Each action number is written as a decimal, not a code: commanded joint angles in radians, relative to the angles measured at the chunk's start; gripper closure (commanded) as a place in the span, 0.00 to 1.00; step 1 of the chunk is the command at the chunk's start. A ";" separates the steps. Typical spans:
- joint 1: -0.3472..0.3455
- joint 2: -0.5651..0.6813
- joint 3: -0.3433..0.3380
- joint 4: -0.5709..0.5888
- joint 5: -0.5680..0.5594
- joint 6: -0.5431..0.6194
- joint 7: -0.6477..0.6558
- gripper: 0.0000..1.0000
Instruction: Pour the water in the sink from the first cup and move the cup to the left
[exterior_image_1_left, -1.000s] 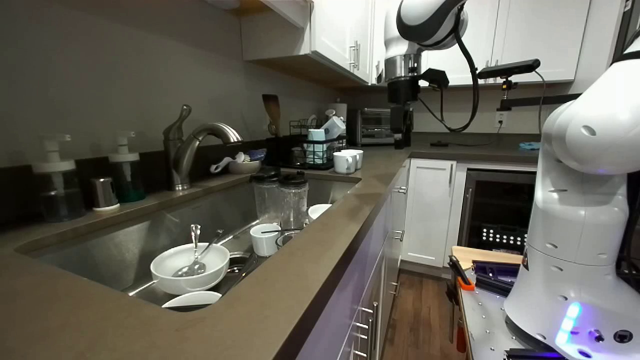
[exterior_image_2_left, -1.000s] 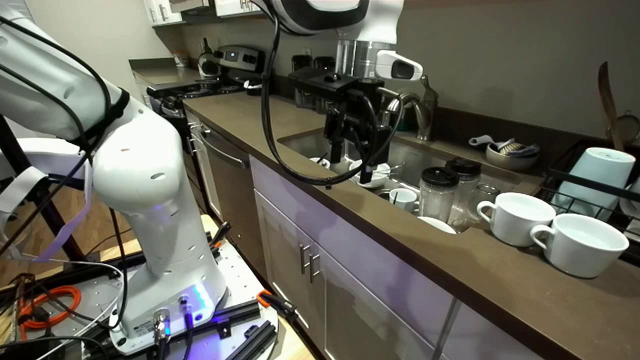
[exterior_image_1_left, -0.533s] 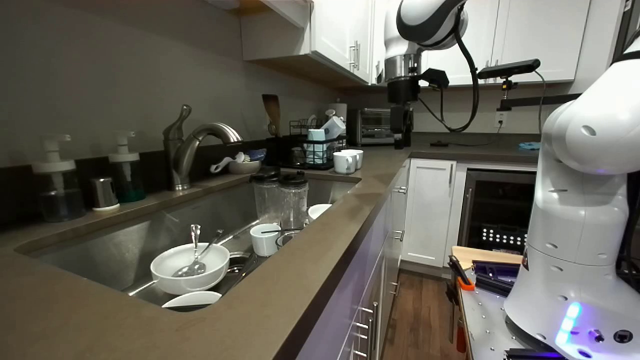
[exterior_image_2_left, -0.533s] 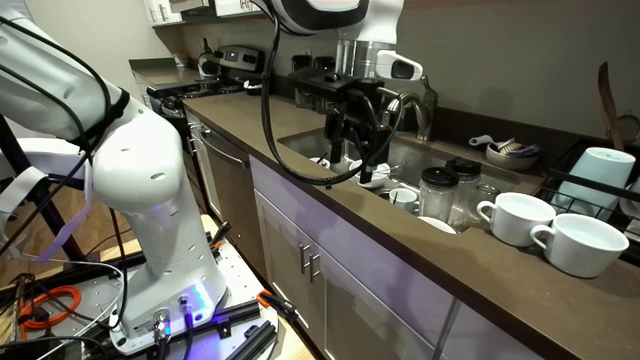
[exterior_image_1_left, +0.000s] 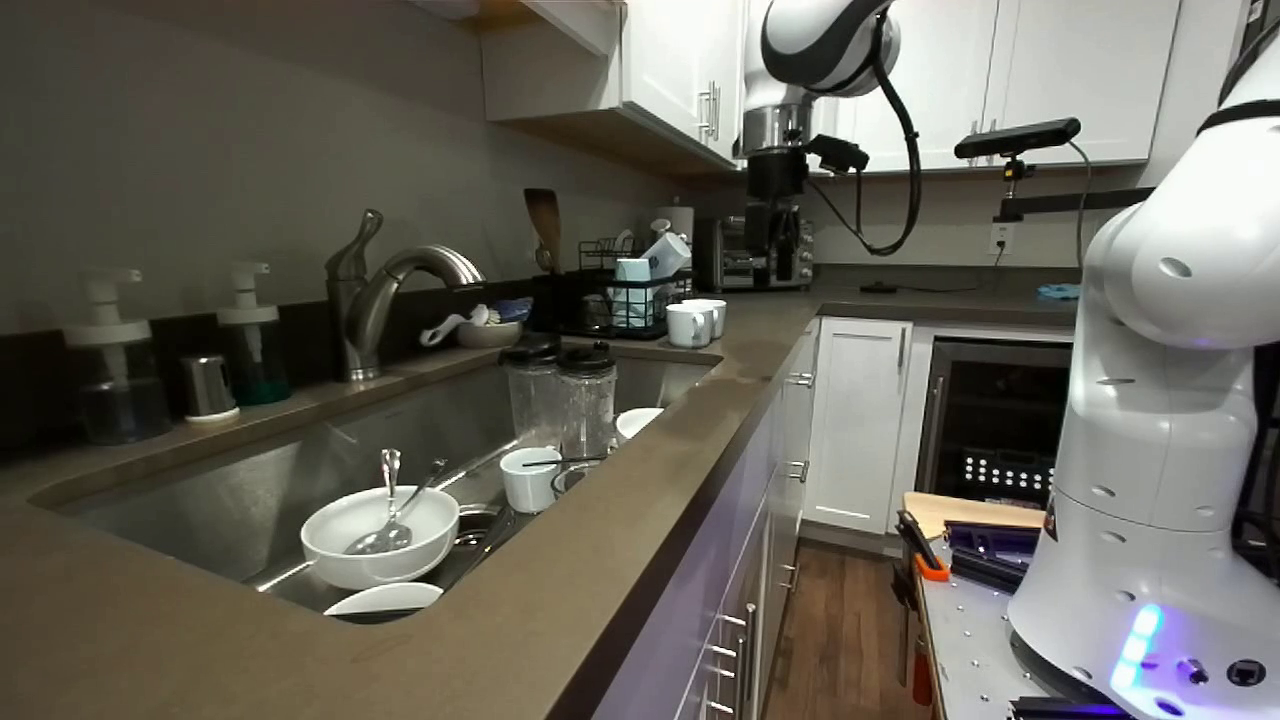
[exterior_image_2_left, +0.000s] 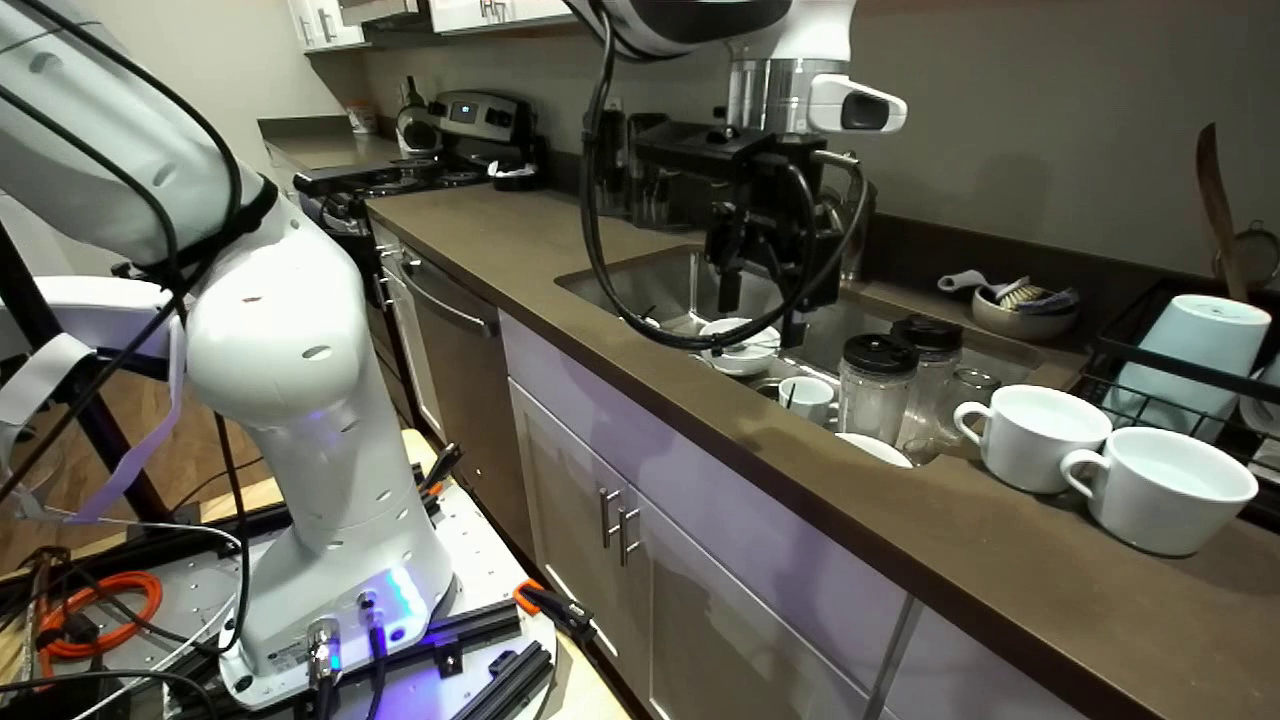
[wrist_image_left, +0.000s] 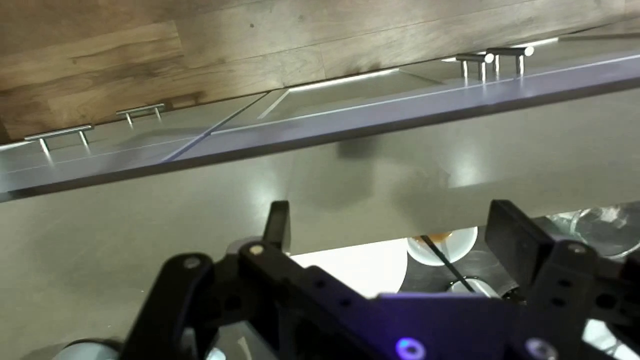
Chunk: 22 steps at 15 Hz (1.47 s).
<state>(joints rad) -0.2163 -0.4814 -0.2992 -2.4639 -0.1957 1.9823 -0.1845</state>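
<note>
My gripper (wrist_image_left: 391, 216): jaws apart. White cups (exterior_image_2_left: 1140, 485), right of frame in an exterior view, closely paired: grasping either could topple both.

White cups (exterior_image_2_left: 1168, 498), brown countertop (exterior_image_2_left: 1120, 610)

My collar (exterior_image_2_left: 770, 95): bare silver metal. Above it, my arm (exterior_image_1_left: 800, 25): white, rounded, glossy, with a dark band (exterior_image_2_left: 700, 20). Beside it, a white knob (exterior_image_2_left: 828, 103), dark-faced; my black cable (exterior_image_1_left: 915, 175) hangs in a loop. Below it, my gripper (wrist_image_left: 391, 215): black, blocky; round screws (wrist_image_left: 256, 249), one lit blue. Well below it, my white base (exterior_image_1_left: 1190, 590), strip (exterior_image_1_left: 1137, 648) glowing blue-white.
</note>
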 joint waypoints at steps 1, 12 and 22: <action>-0.022 0.178 0.014 0.124 0.029 0.027 0.117 0.00; -0.043 0.271 0.000 0.173 0.184 0.034 0.259 0.00; -0.073 0.302 0.047 0.086 0.073 0.370 0.577 0.00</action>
<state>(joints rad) -0.2495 -0.1951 -0.2871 -2.3463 -0.0536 2.2443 0.2874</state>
